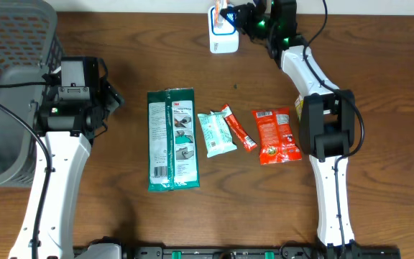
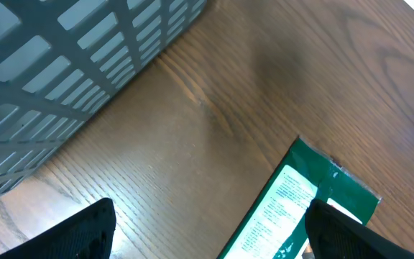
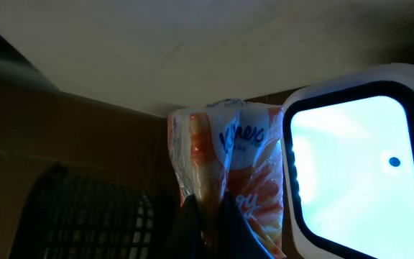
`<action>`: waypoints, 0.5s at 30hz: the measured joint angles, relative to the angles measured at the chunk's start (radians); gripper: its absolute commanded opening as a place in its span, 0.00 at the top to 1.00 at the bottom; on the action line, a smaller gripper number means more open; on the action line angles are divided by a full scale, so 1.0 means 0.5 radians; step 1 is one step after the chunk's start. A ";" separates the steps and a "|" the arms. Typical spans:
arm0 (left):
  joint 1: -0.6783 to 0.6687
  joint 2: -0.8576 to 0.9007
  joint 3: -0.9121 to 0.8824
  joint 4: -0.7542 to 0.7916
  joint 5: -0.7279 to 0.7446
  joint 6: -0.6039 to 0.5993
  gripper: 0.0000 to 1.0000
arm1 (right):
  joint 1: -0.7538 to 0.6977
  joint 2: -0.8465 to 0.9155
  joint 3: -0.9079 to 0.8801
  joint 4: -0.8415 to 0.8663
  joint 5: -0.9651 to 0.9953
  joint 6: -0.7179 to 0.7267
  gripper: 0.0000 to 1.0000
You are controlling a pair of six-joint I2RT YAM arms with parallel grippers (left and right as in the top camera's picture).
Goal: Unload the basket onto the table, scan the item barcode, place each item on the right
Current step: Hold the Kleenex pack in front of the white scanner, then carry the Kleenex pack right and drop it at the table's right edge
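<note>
My right gripper [image 1: 240, 16] is at the back of the table, shut on an orange-and-white tissue pack [image 1: 226, 14]. It holds the pack right beside the white scanner [image 1: 223, 41]. In the right wrist view the pack [image 3: 225, 155] stands pinched upright between my dark fingertips [image 3: 210, 216], just left of the scanner's bright lit window [image 3: 351, 165]. My left gripper [image 2: 207, 230] hangs open over the wood at the left, with nothing in it. The top corner of a green packet [image 2: 293, 198] lies by its right finger [image 2: 343, 230].
A grey basket [image 1: 13, 79] stands at the table's left edge, close to the left arm. On the table lie the long green packet [image 1: 172, 139], a teal packet [image 1: 215, 134], a red stick pack [image 1: 238, 128] and a red-orange packet [image 1: 277, 135].
</note>
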 measured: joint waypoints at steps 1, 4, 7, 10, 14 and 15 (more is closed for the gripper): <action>0.000 0.000 0.000 0.000 0.000 0.000 0.15 | 0.000 0.000 0.000 -0.019 0.002 0.014 0.99; 0.000 0.000 0.000 -0.001 0.000 0.000 0.15 | 0.000 0.000 0.002 -0.155 0.037 0.039 0.99; 0.000 0.000 0.000 0.000 0.000 0.000 0.15 | 0.001 0.000 -0.001 -0.220 0.095 0.032 0.99; -0.001 0.000 0.000 0.000 0.000 0.000 0.15 | 0.001 0.000 -0.001 -0.220 0.121 0.024 0.99; -0.001 0.000 0.000 0.000 0.000 0.000 0.15 | 0.001 0.000 -0.001 -0.226 0.139 0.017 0.99; 0.000 0.000 0.000 0.000 0.000 0.000 0.15 | 0.001 0.000 -0.001 -0.227 0.138 0.017 0.99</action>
